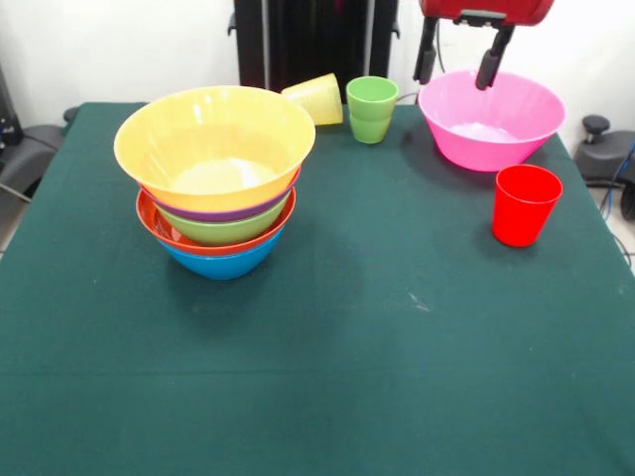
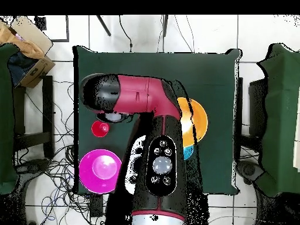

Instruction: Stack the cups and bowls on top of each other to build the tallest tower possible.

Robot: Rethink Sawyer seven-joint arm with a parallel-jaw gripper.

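The tower (image 1: 216,178) stands at the left: blue bowl at the bottom, then red-orange, green, purple and the large yellow-orange bowl on top. In the overhead view the arm covers most of the tower (image 2: 198,120). The yellow cup (image 1: 316,97) lies on its side behind it. The light green cup (image 1: 371,109) stands upright beside that. The large pink bowl (image 1: 491,119) sits at the back right, also seen from overhead (image 2: 101,170). The red cup (image 1: 526,203) stands in front of it and shows from overhead (image 2: 100,129). My gripper (image 1: 458,59) hangs open and empty high above the table, in front of the red cup. The small blue bowl is in view.
The green cloth table (image 1: 377,357) runs to its edges on all sides. The robot's black pedestal (image 1: 313,40) stands behind the cups. Black chairs flank the table, and a cardboard box (image 2: 26,44) lies off one corner.
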